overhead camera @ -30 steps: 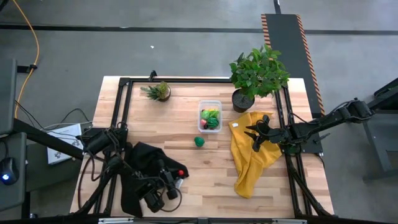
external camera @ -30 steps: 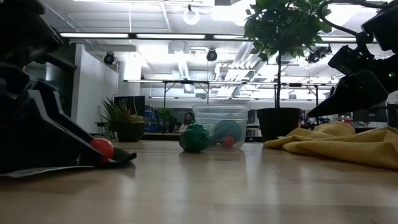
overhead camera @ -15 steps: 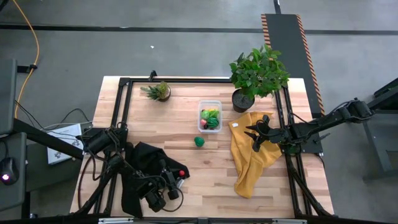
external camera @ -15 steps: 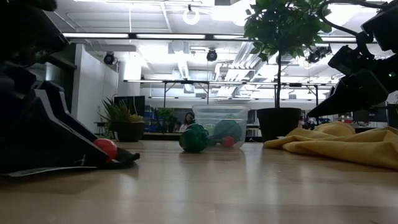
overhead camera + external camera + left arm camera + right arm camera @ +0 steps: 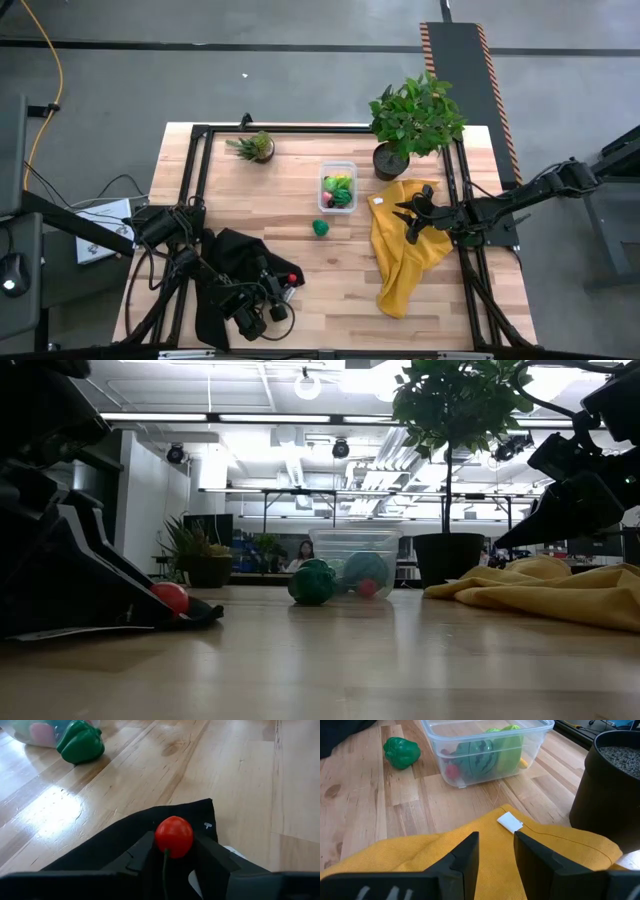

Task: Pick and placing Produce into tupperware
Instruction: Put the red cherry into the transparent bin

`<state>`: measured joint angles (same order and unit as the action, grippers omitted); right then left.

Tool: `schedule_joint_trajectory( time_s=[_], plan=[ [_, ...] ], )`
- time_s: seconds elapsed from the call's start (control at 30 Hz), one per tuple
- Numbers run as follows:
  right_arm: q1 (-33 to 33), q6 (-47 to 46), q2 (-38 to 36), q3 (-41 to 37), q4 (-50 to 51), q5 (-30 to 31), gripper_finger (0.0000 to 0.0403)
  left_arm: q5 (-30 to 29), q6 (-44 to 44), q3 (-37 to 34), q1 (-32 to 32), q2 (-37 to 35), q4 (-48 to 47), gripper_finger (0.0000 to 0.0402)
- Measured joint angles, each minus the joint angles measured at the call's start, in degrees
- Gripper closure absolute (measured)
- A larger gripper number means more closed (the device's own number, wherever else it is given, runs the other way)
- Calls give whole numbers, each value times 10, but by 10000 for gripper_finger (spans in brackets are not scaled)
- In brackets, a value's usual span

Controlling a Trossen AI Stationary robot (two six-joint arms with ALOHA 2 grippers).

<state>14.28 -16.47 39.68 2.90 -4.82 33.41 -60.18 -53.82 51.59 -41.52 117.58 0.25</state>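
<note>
The light wooden table (image 5: pixel 330 270) stands on a grey concrete floor (image 5: pixel 250 80); beyond the table, long ceiling lights (image 5: pixel 210 417) glow over distant workbenches (image 5: pixel 300 495); a hazard-striped ramp (image 5: pixel 470 70) lies past its far corner.

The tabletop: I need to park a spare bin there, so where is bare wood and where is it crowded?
Bare wood lies between the black cloth and the yellow cloth, below the green pepper. The far edge is crowded: small plant, tupperware, big potted plant.
</note>
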Motion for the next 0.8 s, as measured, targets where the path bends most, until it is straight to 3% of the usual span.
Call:
schedule_joint_trajectory(
  time_s=[0.8],
  plan=[
    [0,0,0,0,0,0,289,-8,8,1,-1,0,-2,304]
  ],
)
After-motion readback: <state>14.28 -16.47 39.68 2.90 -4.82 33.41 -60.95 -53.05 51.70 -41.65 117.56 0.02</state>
